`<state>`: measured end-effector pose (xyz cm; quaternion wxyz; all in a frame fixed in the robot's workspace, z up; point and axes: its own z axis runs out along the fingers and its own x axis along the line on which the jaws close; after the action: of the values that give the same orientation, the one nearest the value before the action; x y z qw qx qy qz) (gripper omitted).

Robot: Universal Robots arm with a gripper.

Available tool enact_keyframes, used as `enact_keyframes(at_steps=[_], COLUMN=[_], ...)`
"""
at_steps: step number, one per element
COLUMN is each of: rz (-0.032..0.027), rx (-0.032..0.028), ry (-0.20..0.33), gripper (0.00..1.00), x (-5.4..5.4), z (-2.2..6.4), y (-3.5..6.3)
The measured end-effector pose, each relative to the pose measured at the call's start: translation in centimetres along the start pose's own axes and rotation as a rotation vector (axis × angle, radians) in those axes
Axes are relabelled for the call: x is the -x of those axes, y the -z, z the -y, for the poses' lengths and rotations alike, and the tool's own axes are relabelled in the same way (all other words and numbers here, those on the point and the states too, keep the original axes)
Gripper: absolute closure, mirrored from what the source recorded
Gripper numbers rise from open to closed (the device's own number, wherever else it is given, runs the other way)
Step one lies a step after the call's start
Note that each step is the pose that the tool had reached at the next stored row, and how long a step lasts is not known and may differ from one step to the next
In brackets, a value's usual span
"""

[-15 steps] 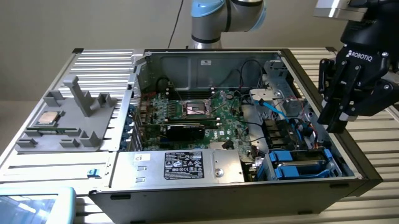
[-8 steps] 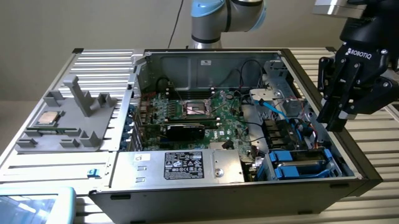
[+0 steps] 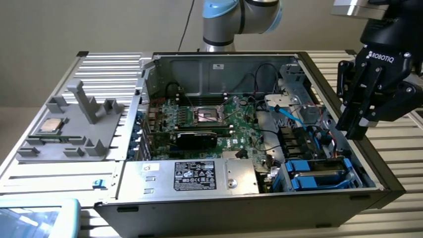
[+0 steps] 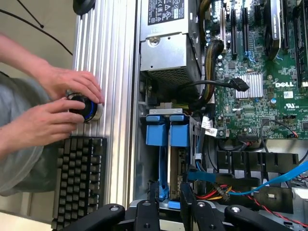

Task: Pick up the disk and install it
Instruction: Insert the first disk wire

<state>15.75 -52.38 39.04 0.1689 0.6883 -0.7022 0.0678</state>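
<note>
1. Disk point(image 3: 316, 167), in its blue carrier, sits slotted at approx. 4 o'clock inside the open PC case point(image 3: 231, 210) in the ext. view. A second blue carrier point(image 3: 318, 182) touches it at its 6 o'clock.
2. Gripper point(image 3: 353, 130) hangs at 3 o'clock over the case's side wall, above the disk and well apart from it. Its fingers are spread, w/ nothing between them.
3. Motherboard point(image 3: 218, 119) fills the case centre, w/ the power supply point(image 3: 198, 176) at 6 o'clock. A grey parts tray point(image 3: 73, 129) lies outside the case at 9 o'clock and carries a small square processor chip point(image 3: 51, 126). The arm's blue-capped joint point(image 3: 231, 12) stands at 12 o'clock.
4. Wrist view: the disk point(image 4: 159, 134) is seen edge-on w/ the second carrier point(image 4: 180, 134) tight beside it. The gripper point(image 4: 167, 207) has its black fingers point(image 4: 147, 214) apart, gripping nothing; blue carrier shows in the gap.
5. Power supply point(image 4: 166, 53) sits just beside the carriers, the motherboard point(image 4: 269, 72) beyond. A blue cable point(image 4: 269, 180) runs past the carriers.
6. Outside the case, one hand point(image 4: 72, 84) and the other hand point(image 4: 43, 122) of a person both touch a round black-and-blue object point(image 4: 86, 108) on the ribbed tabletop point(image 4: 110, 57). A keyboard point(image 4: 79, 178) lies just beside it.
</note>
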Motion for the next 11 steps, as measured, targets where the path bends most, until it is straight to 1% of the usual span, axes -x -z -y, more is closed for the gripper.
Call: enact_keyframes(at_steps=[4, 7, 11], rz=[0.0, 0.0, 0.0008], rx=[-0.0006, -0.0033, -0.0033], ry=[-0.001, -0.002, -0.008], gripper=[0.69, 0.69, 0.69], x=[0.0, 0.2, 0.3], z=[-0.11, -0.65, -1.38], y=[-0.01, -0.07, -0.16])
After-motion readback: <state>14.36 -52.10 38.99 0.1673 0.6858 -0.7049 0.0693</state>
